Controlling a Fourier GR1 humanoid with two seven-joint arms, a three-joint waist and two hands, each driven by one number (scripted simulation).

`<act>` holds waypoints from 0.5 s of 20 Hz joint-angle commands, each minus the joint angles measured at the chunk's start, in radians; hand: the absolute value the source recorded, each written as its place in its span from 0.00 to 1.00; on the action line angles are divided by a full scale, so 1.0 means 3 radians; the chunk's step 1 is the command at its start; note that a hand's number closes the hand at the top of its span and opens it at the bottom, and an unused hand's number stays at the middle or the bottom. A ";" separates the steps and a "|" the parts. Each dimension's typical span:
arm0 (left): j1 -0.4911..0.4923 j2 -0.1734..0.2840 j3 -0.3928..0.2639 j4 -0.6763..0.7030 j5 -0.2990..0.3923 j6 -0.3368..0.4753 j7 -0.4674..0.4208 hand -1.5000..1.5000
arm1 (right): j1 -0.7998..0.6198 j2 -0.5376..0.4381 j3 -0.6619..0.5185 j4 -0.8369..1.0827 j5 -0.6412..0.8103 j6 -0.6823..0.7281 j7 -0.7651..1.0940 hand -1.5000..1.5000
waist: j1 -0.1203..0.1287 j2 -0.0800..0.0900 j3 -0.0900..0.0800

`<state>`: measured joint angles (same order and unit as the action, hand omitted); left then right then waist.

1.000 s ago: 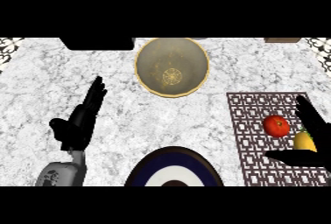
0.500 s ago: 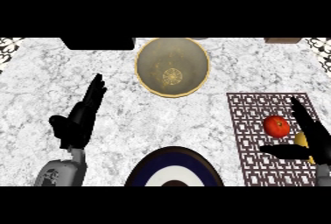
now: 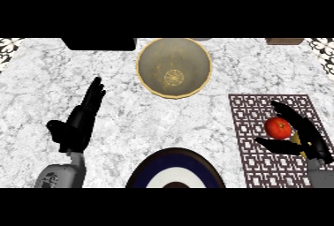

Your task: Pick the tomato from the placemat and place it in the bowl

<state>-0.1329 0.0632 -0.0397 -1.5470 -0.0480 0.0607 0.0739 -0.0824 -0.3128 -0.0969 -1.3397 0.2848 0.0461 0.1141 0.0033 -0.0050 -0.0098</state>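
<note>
Head view: white/grey marble counter w/ a brown lattice placemat at right. Tomato sits on the mat, right hand cupped round it, fingers & thumb curving either side; can't tell if touching. Tan bowl up top centre, navy/white plate at bottom edge. Left hand open, fingers straight, resting at left.

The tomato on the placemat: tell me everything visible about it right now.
The round, glossy red tomato has a small dark stem spot on top. It lies on the brown lattice-patterned placemat, near the middle of its width. The black right robot hand cups it from the right, fingers above and thumb below, not visibly closed round it. Something small and yellow shows just beside it.
</note>
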 commanded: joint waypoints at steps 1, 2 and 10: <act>0.0067 -0.0009 -0.0052 -0.0108 0.0018 -0.0053 0.0094 0.50 | -0.0077 -0.0024 0.0211 0.0230 0.0235 0.0076 -0.0292 1.00 | 0.0011 0.0018 0.0034; -0.0148 -0.0025 -0.0019 0.0023 -0.0051 0.0035 0.0108 0.50 | -0.0062 -0.0151 0.0157 0.0450 0.0270 0.0105 -0.0609 1.00 | 0.0002 0.0024 0.0035; -0.0019 -0.0012 0.0062 0.0089 0.0006 -0.0044 -0.0058 0.50 | 0.0047 -0.0023 0.0116 0.0169 0.0159 0.0258 -0.0591 1.00 | -0.0016 0.0017 0.0033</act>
<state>-0.1299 0.0536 -0.0421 -1.5502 -0.0567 0.0590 0.0813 -0.0857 -0.3201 -0.0412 -1.3134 0.3670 0.0799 -0.0243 0.0017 -0.0070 -0.0108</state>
